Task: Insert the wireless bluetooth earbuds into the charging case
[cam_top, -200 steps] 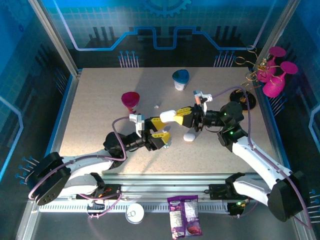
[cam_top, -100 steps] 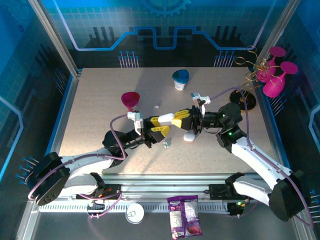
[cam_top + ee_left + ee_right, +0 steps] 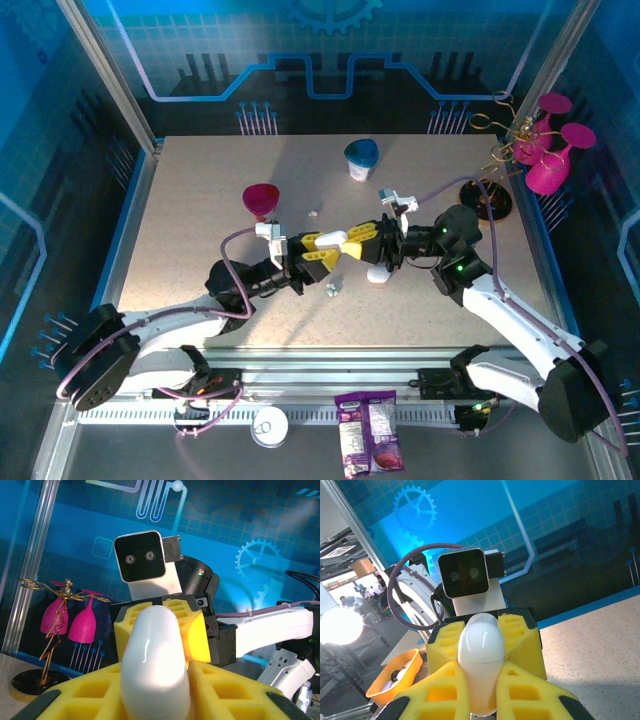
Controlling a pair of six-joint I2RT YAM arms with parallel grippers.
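Note:
A white pebble-shaped charging case (image 3: 336, 240) hangs above the table's middle, gripped from both ends. My left gripper (image 3: 326, 246) is shut on its left end and my right gripper (image 3: 360, 236) on its right end. In the left wrist view the case (image 3: 154, 660) stands between my yellow fingers (image 3: 235, 690), with the right gripper's fingers behind it. The right wrist view shows the case (image 3: 481, 652) pinched by my right gripper (image 3: 482, 692). A tiny earbud (image 3: 331, 288) lies on the table below the grippers, and another small white piece (image 3: 313, 212) lies farther back.
A second white case (image 3: 378, 273) lies under the right gripper. A magenta cup (image 3: 261, 201) stands at back left, and a blue-topped cup (image 3: 361, 158) at the back. Magenta glasses on a gold stand (image 3: 540, 150) are far right. An orange bin (image 3: 395, 677) sits off the table.
My left gripper rose toward the case held by the right gripper, and its jaws closed on the case's left end. The right gripper barely moved.

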